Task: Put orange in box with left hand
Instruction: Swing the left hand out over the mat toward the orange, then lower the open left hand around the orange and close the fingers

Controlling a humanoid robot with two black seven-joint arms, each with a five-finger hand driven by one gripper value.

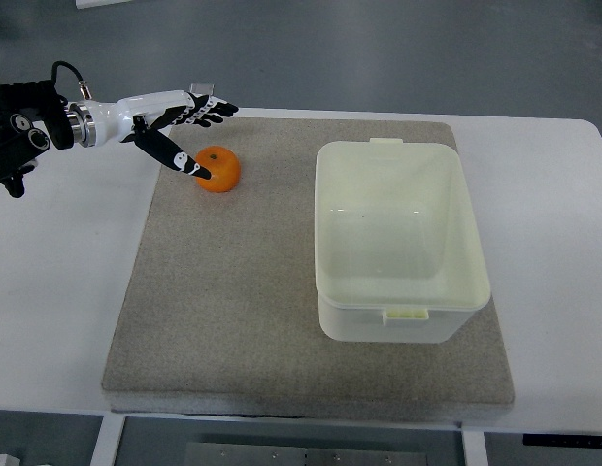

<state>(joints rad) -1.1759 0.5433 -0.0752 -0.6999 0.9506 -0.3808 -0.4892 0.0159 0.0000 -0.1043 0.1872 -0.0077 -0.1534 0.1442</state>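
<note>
An orange (219, 171) lies on the grey mat (282, 282) near its far left corner. My left hand (196, 134) comes in from the left edge and hovers at the orange with its fingers spread. The thumb (175, 155) reaches over the orange's left side; the other fingers (209, 110) point past its far side. The hand holds nothing. The white plastic box (398, 243) stands open and empty on the right half of the mat. The right arm is out of view.
The mat lies on a white table (58, 291). The box's walls rise above the mat. Grey floor shows beyond the table's far edge.
</note>
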